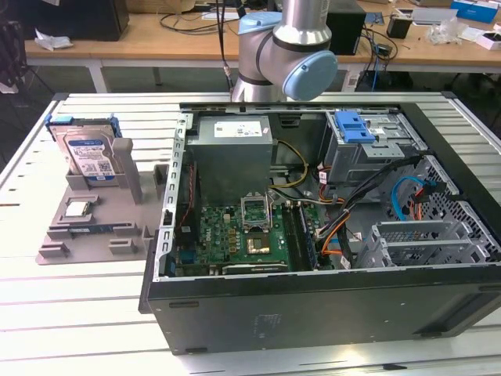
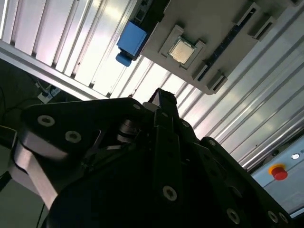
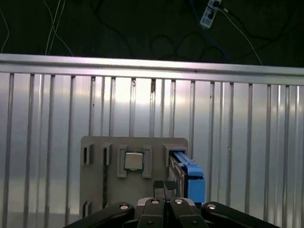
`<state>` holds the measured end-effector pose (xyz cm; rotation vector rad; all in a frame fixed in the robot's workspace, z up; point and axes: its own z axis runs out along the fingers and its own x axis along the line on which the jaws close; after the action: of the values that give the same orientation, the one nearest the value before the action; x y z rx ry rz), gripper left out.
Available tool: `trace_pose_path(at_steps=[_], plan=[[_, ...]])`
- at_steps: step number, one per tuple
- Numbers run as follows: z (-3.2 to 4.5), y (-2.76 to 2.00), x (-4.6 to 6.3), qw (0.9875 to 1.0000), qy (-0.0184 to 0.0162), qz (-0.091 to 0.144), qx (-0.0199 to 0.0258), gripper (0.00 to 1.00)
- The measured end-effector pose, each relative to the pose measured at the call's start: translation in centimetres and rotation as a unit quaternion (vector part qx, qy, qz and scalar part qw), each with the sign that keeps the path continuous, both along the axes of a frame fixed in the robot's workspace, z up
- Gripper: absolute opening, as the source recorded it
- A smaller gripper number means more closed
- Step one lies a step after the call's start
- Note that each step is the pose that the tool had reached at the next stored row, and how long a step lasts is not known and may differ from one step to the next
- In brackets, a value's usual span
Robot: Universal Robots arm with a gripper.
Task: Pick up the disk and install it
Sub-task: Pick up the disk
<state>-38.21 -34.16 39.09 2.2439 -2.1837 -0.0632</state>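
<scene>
Disk stands upright in the grey holder on the worktop (blue frame clipped on). Gripper hangs above it, jaws pressed together, empty.

Raised outside view, plus two wrist views aimed down past the gripper.
Exterior view: set high and back, looking down across the slatted worktop and open computer case toward the arm. First wrist view: squarely downward, closer in. Second wrist view: rolled and slanted, closer in. Shared by all three: grey holder, chip, disk.
</scene>
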Motion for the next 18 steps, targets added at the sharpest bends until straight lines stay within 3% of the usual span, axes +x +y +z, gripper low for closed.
trace_pose_path(at_steps=[6, 7, 8, 12, 16, 18], plan=[[0.0, 0.0, 0.03, 1.0, 0.0, 0.0, -0.0001, 0.11], [0.0, 0.0, 0.03, 1.0, 0.0, 0.0, -0.0002, 0.16], [0.0, 0.0, 0.04, 1.0, 0.0, 0.0, -0.0002, 0.29], [0.0, 0.0, 0.06, 1.0, 0.0, 0.0, -0.0004, 0.54], [-0.03, 0.05, 0.09, 1.0, -0.0001, 0.0, -0.0005, 0.54], [-0.1, 0.7, 0.22, 1.0, 0.0, 0.0, -0.0021, 0.54]])
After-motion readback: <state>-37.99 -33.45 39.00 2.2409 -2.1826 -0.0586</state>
